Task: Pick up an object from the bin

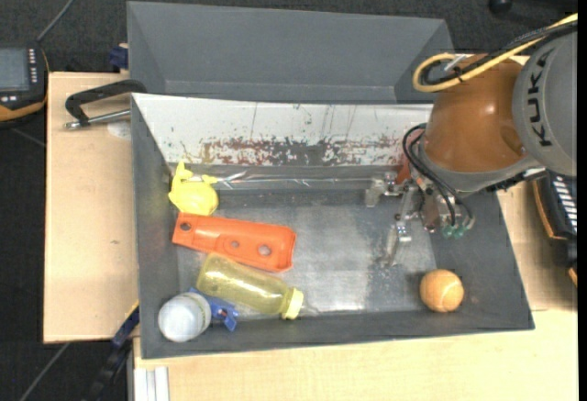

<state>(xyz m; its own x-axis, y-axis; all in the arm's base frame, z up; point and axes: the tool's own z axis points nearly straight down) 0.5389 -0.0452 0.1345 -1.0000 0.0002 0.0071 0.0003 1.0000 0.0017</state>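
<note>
My gripper [390, 216] hangs over the right half of the bin floor, below the arm's orange cover. Its two metal fingers stand apart, one pointing left near the back wall and one pointing down, so it is open with nothing between them. An orange ball [441, 290] lies near the front right corner, a little below and to the right of the lower finger and apart from it.
Along the left side lie a yellow rubber toy [193, 194], a flat orange tool with three holes [235, 242], a yellowish clear bottle [248, 288] and a white and blue rounded thing [186, 317]. Bare bin floor separates them from the gripper.
</note>
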